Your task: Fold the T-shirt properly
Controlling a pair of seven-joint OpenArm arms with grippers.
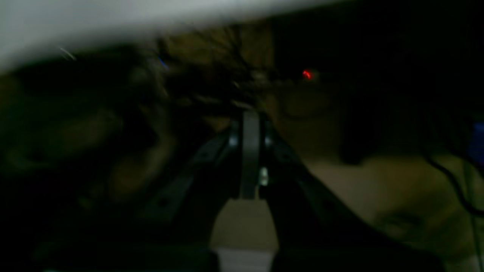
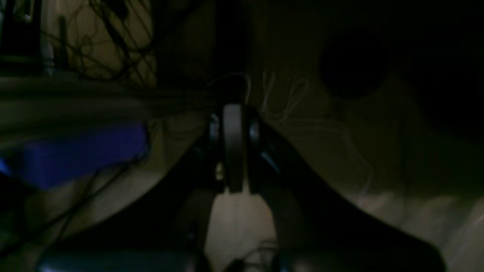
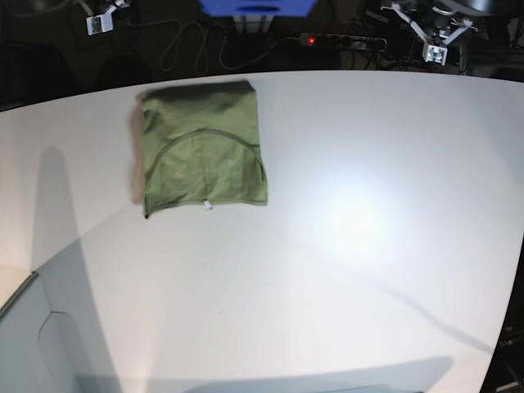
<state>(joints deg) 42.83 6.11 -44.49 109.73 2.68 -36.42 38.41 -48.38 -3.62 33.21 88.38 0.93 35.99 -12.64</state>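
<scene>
The olive-green T-shirt [image 3: 203, 149] lies folded into a compact rectangle on the white table [image 3: 368, 221], at its far left part. Its curved neckline and small white tag face the camera. Both arms are pulled back beyond the table's far edge, well away from the shirt. My right gripper [image 3: 100, 20] is at the top left of the base view and my left gripper [image 3: 435, 45] at the top right. In the dark wrist views the left gripper [image 1: 251, 117] and the right gripper [image 2: 232, 109] each have their jaws pressed together with nothing between them.
Behind the table's far edge lie a power strip with a red light [image 3: 336, 39], loose cables [image 3: 188, 45] and a blue object [image 3: 258, 6]. A grey box corner [image 3: 33, 344] shows at the bottom left. The right wrist view shows a blue block [image 2: 75, 155] and tangled wires.
</scene>
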